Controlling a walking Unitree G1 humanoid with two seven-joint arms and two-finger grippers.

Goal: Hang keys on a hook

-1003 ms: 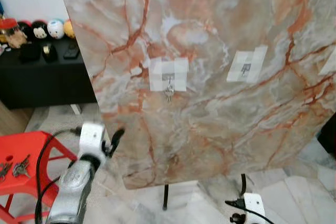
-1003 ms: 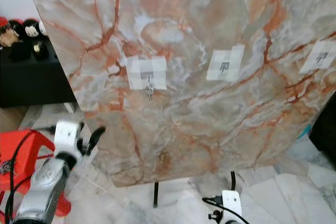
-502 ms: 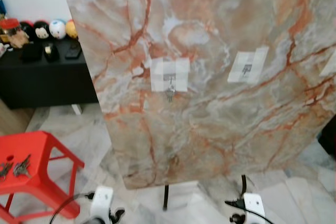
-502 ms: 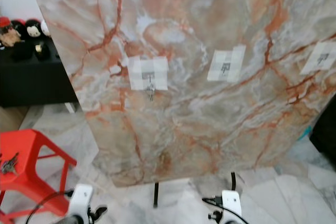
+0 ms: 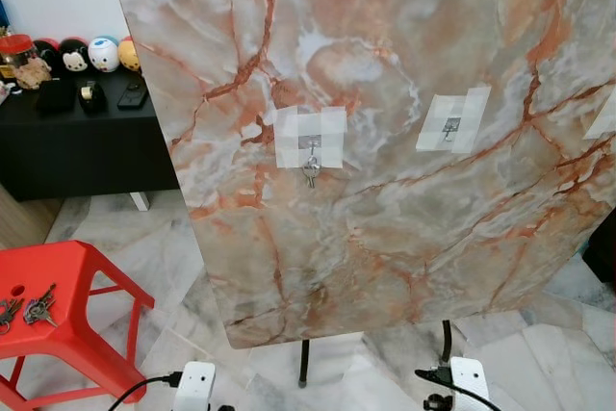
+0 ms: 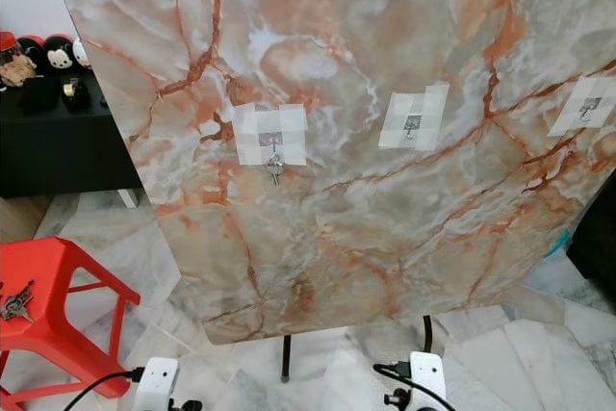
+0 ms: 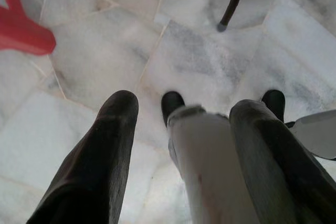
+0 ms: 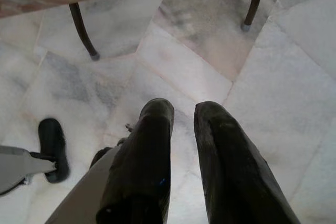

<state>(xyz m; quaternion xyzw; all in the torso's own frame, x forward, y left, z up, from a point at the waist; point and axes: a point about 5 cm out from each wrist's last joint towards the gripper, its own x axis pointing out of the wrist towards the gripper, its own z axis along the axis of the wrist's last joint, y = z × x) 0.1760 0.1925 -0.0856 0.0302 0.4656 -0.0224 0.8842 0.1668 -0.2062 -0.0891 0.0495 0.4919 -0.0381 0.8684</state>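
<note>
One key bunch (image 5: 310, 172) on the leftmost of three taped hooks (image 5: 450, 127), centre frame; left gripper (image 7: 181, 109) apart, right gripper (image 8: 182, 115) nearly together, both empty.

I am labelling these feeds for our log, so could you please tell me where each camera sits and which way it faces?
Left eye view: on the head, facing forward and down at the marble board with keys on a hook; both wrists at the bottom edge.
Right eye view: same scene, shifted.
Left wrist view: along the left gripper, open, at the floor.
Right wrist view: along the right gripper at the floor.
Both wrist views share the board's legs.
</note>
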